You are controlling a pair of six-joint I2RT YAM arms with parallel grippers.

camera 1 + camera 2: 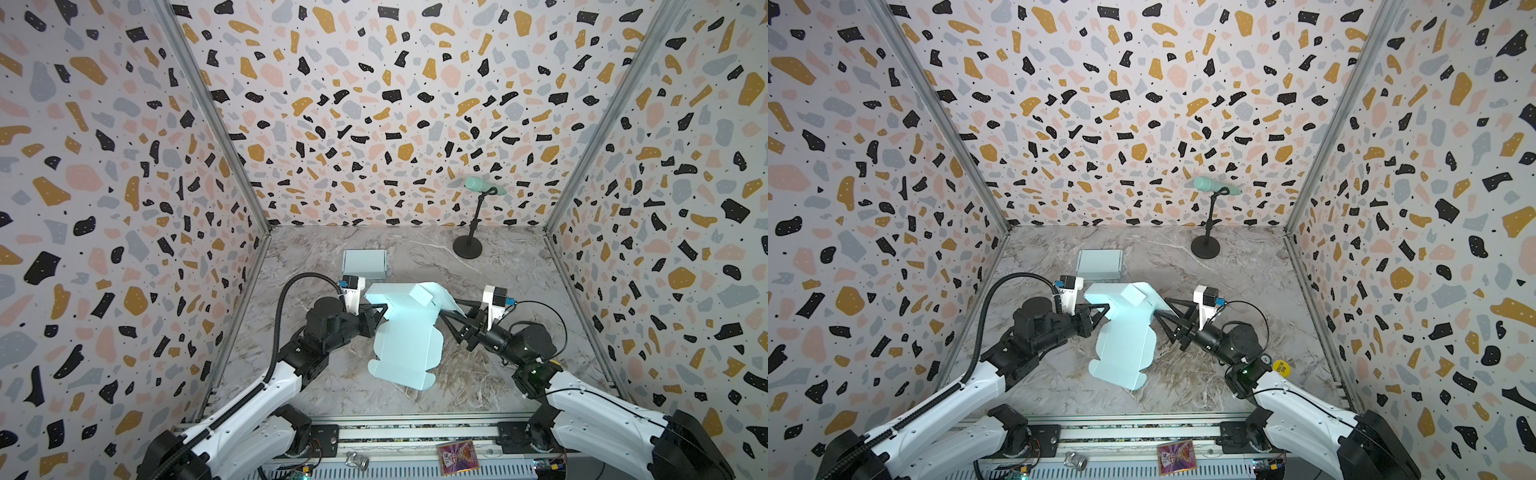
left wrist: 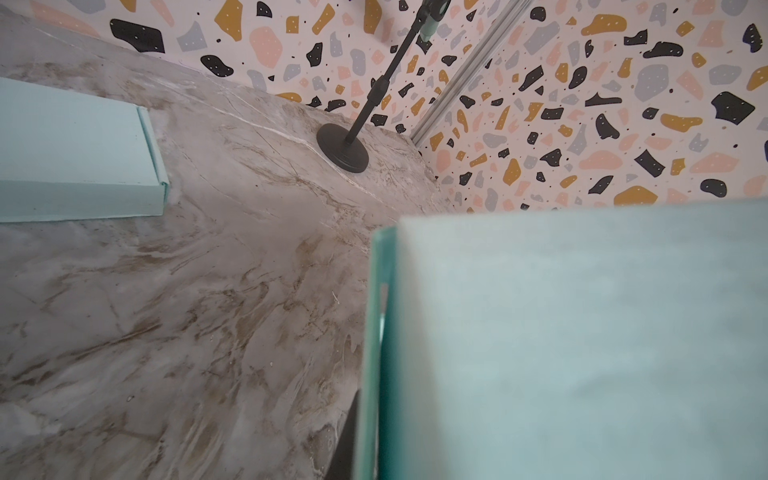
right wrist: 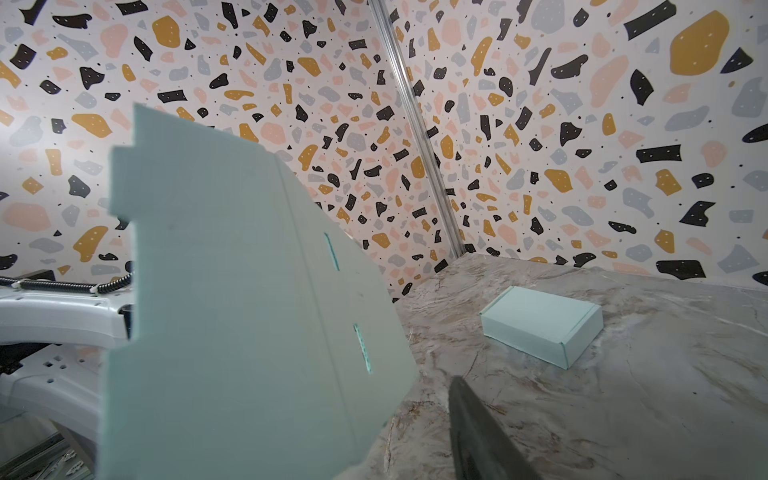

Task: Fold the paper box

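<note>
The paper box (image 1: 405,340) is a light teal die-cut sheet held up over the middle of the marble table, its far end partly folded up, seen in both top views (image 1: 1125,345). My left gripper (image 1: 381,309) is shut on the raised left wall; in the left wrist view that wall (image 2: 582,332) fills the lower right of the frame, with a dark finger (image 2: 347,440) against its edge. My right gripper (image 1: 448,308) stands open at the tilted right flap (image 3: 249,311). One black finger (image 3: 473,424) is apart from the flap, and the flap hides the other.
A finished teal box (image 1: 365,263) sits behind the left gripper, also in the right wrist view (image 3: 540,324). A black microphone stand (image 1: 467,249) is at the back right. Patterned walls close in three sides. A metal rail (image 1: 395,432) with a card (image 1: 457,457) runs along the front.
</note>
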